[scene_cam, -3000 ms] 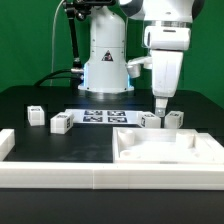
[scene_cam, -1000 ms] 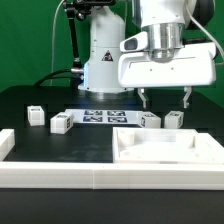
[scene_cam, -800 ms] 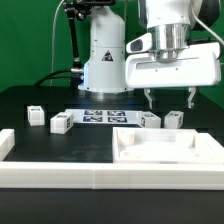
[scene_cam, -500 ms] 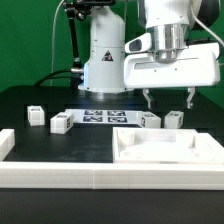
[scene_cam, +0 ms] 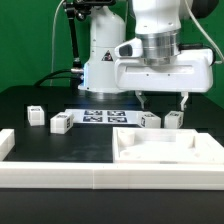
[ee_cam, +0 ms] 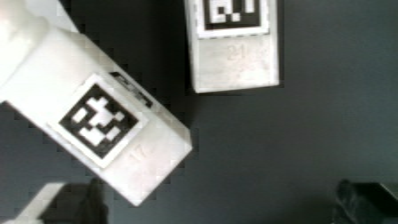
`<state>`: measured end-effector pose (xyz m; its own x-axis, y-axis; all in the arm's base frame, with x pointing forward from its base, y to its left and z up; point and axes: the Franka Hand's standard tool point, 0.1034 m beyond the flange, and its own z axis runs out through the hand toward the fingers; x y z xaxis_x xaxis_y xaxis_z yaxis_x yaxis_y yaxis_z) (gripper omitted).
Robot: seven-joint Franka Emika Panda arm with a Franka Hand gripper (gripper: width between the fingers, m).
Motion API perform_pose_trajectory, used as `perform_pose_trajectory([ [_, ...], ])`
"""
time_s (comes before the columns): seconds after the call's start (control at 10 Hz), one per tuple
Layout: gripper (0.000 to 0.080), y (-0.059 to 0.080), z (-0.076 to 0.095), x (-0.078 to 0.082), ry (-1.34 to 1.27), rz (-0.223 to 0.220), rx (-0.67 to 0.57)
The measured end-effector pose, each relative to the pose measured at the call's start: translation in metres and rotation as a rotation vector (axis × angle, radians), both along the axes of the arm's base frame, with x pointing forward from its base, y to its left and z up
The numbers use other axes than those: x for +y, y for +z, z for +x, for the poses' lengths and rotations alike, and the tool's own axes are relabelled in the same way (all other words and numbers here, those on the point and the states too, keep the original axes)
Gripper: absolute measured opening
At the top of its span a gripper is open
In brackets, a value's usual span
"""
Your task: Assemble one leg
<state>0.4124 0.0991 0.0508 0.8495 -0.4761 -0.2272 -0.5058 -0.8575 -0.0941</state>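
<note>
Four white legs with black-and-white tags lie on the black table. Two lie at the exterior view's left (scene_cam: 35, 114) (scene_cam: 60, 123). Two lie at its right (scene_cam: 150, 120) (scene_cam: 173, 119), just behind the large white panel (scene_cam: 165, 150). My gripper (scene_cam: 162, 100) hangs open and empty a little above the right pair, one finger (scene_cam: 140, 100) to each side of it. In the wrist view two legs show below the gripper (ee_cam: 210, 205), one slanted (ee_cam: 98, 110) and one straight (ee_cam: 235, 45). Both are untouched, and the dark fingertips (ee_cam: 54, 205) stand wide apart.
The marker board (scene_cam: 103, 115) lies flat in front of the robot base (scene_cam: 105, 60). A white rail (scene_cam: 60, 180) runs along the table's front, with a raised end (scene_cam: 5, 143) at the exterior view's left.
Three seconds ago the gripper was low at the right pair of legs. It has since turned with its fingers spread wide, and shifted slightly toward the exterior view's left. The legs have not moved.
</note>
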Motion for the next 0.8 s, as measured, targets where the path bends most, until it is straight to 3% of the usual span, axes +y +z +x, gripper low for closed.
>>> perform_pose_trajectory([
  [0.4,0.0649,0.011,-0.011,0.016,0.064,0.107,0.221],
  [0.5,0.0649,0.009,-0.011,0.015,0.061,0.114,0.238],
  [0.8,0.0649,0.006,-0.018,0.011,0.070,0.196,0.421],
])
